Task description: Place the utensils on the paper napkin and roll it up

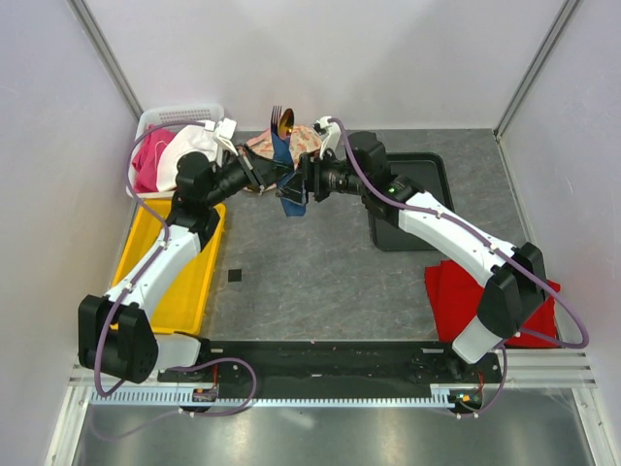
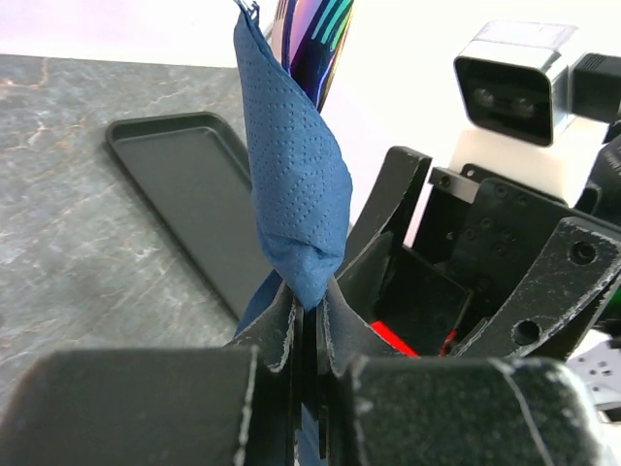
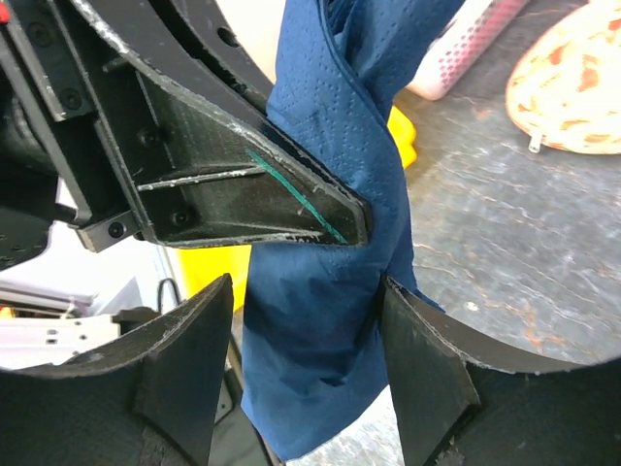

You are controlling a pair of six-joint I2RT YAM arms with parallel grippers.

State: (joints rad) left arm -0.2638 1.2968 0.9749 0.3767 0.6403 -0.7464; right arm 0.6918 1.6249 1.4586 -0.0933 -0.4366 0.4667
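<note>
The navy paper napkin [image 1: 289, 180] is bunched into a hanging bundle in mid-air above the table's far centre. The utensils [image 1: 280, 120] stick out of its top: fork tines and a gold head. In the left wrist view a shiny iridescent utensil head [image 2: 315, 39] shows above the napkin [image 2: 296, 175]. My left gripper [image 1: 275, 181] is shut on the napkin's middle [image 2: 310, 291]. My right gripper [image 1: 304, 184] faces it from the right. Its jaws [image 3: 306, 286] stand wide open around the napkin's loose lower part [image 3: 320, 369], whose edge touches the right finger [image 3: 427, 374].
A yellow tray [image 1: 175, 282] lies at left, with a white basket [image 1: 155, 121] of pink and white cloth behind it. Peach floral fabric [image 1: 303, 139] lies behind the grippers. A black tray [image 1: 432, 175] lies at right and a red cloth [image 1: 456, 296] nearer right. A small black square [image 1: 236, 277] lies on the table.
</note>
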